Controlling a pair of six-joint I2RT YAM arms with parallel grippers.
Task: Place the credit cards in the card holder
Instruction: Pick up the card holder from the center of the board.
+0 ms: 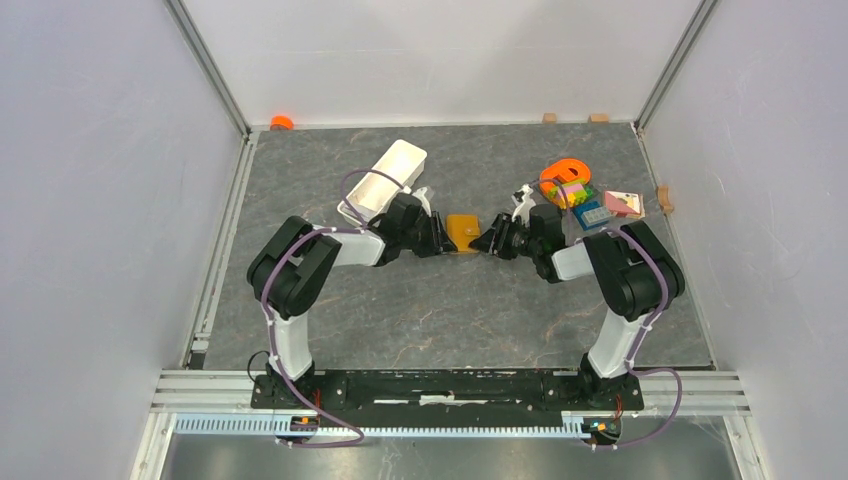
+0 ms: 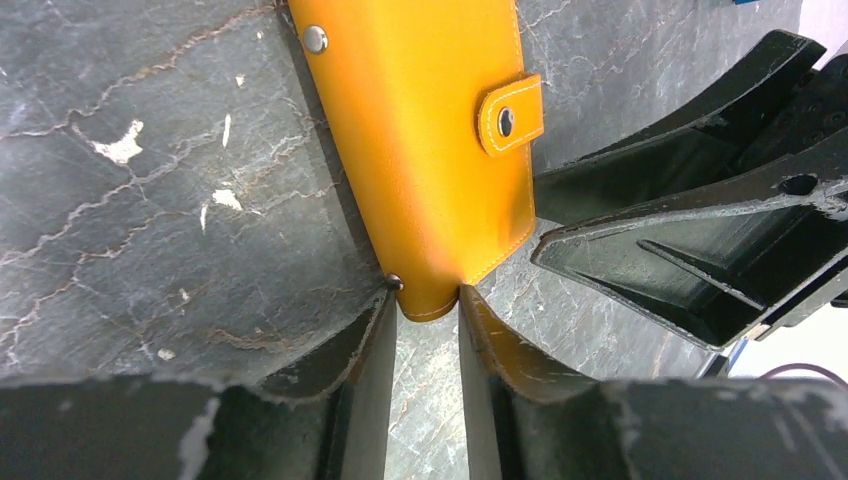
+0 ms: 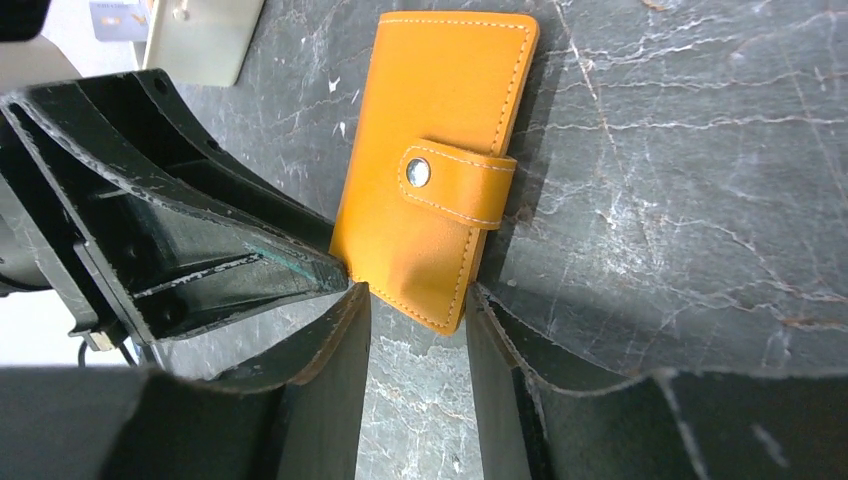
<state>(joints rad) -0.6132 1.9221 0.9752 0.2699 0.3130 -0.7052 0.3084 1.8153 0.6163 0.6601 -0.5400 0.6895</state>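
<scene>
The card holder (image 1: pixel 462 232) is an orange wallet lying flat on the table's middle, its snap tab (image 3: pixel 455 185) fastened. My left gripper (image 2: pixel 428 295) comes in low from the left, and its fingertips press both sides of one corner of the card holder (image 2: pixel 420 150). From the right, my right gripper (image 3: pixel 418 290) has its jaws narrowed around the opposite corner of the card holder (image 3: pixel 430 150), with both fingers touching it. Each wrist view shows the other gripper's black fingers (image 2: pixel 700 230) beside the wallet. I cannot make out any credit cards for sure.
A long white tray (image 1: pixel 385 180) lies just behind my left arm. A cluster of colourful toys (image 1: pixel 580 195) sits behind my right arm. Small wooden blocks (image 1: pixel 598 118) rest along the back wall, with an orange cap (image 1: pixel 281 122) in the back left corner.
</scene>
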